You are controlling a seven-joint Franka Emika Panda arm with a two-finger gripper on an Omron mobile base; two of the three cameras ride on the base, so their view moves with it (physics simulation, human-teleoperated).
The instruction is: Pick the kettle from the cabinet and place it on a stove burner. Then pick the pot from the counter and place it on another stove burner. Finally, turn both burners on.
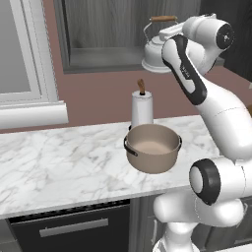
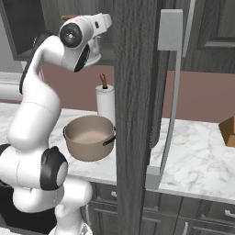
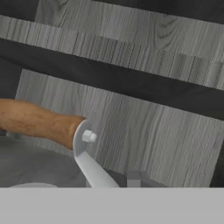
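The white-silver kettle [image 1: 154, 51] hangs at the open front of the dark grey cabinet [image 1: 98, 24], its base at the edge of the grey shelf [image 1: 103, 58]. My gripper [image 1: 170, 33] reaches in from the right at the right side arm of the kettle's arched handle. In the hand view the brown wooden grip [image 3: 39, 122] lies to the left, and the handle's wire arm [image 3: 89, 164] runs down between my fingertips [image 3: 133, 178], which are shut on it. The beige pot [image 1: 152, 147] stands on the marble counter [image 1: 59, 162], below the kettle. The stove burners are out of view.
A white paper-towel roll [image 1: 141, 109] stands just behind the pot [image 2: 89, 137]. An open dark cabinet door [image 2: 137, 92] hangs edge-on right of the arm. A brown box [image 2: 228, 131] sits on the counter at the far right. A white window sill [image 1: 29, 113] juts out at left.
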